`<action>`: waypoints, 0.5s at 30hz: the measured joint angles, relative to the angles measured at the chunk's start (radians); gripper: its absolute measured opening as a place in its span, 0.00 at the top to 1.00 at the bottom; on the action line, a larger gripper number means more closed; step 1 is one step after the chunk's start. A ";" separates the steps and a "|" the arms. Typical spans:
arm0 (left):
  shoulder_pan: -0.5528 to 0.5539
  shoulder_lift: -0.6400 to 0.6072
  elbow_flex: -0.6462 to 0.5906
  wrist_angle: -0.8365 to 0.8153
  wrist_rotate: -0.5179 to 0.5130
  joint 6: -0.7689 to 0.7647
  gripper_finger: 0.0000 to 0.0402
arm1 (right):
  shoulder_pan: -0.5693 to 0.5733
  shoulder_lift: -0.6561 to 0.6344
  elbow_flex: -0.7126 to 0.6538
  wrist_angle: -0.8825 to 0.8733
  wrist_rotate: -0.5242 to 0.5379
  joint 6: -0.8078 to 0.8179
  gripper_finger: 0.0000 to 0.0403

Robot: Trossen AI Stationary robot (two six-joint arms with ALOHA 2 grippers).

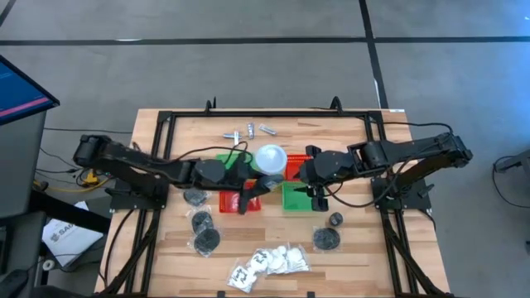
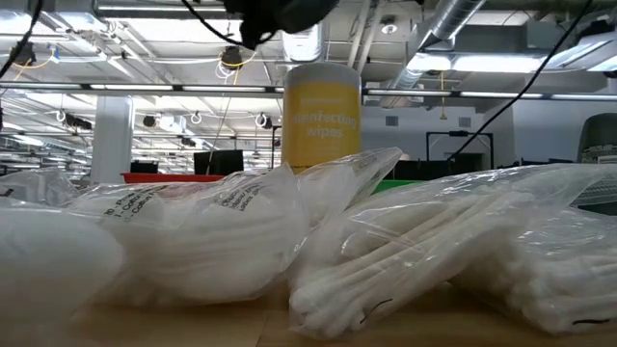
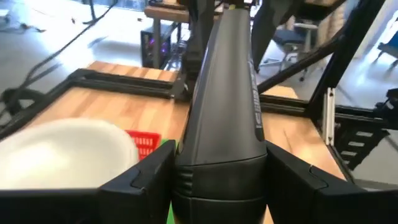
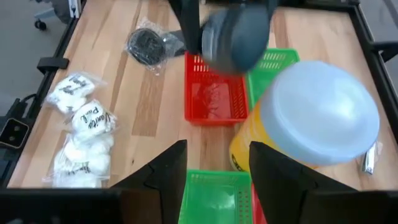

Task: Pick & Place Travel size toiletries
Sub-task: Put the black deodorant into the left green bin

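Observation:
The toiletries lie loose on the table. Dark round pieces in clear bags (image 1: pixel 201 222) sit near left, with more (image 1: pixel 325 238) near right. White pieces in printed packets (image 1: pixel 269 261) lie by the near edge and fill the low view (image 2: pixel 289 241). Small silvery metal pieces (image 1: pixel 248 131) lie by the far edge. My left gripper (image 1: pixel 246 201) holds a long black thing over a red basket (image 1: pixel 232 201). Between its fingers in the left wrist view (image 3: pixel 219 177) this thing shows close up. My right gripper (image 1: pixel 318 199) (image 4: pixel 217 165) hangs open and empty over a green basket (image 1: pixel 294 197).
A yellow cup with a white lid (image 1: pixel 269 159) (image 4: pixel 311 118) stands mid-table between the arms. Another green basket (image 1: pixel 225 157) and another red basket (image 1: pixel 298 161) flank it. A black frame (image 1: pixel 166 124) borders the table. The left arm (image 4: pixel 233 31) shows blurred above the red basket (image 4: pixel 214 93).

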 joint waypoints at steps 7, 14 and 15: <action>-0.051 -0.124 -0.001 -0.290 -0.199 -0.092 0.53 | -0.001 0.000 0.000 -0.005 0.000 0.009 0.62; -0.048 -0.148 -0.001 -0.489 -0.297 -0.201 0.53 | -0.001 0.000 0.000 -0.013 0.000 0.005 0.63; -0.047 -0.144 -0.001 -0.501 -0.302 -0.216 0.53 | -0.001 0.000 0.000 -0.013 0.000 0.006 0.64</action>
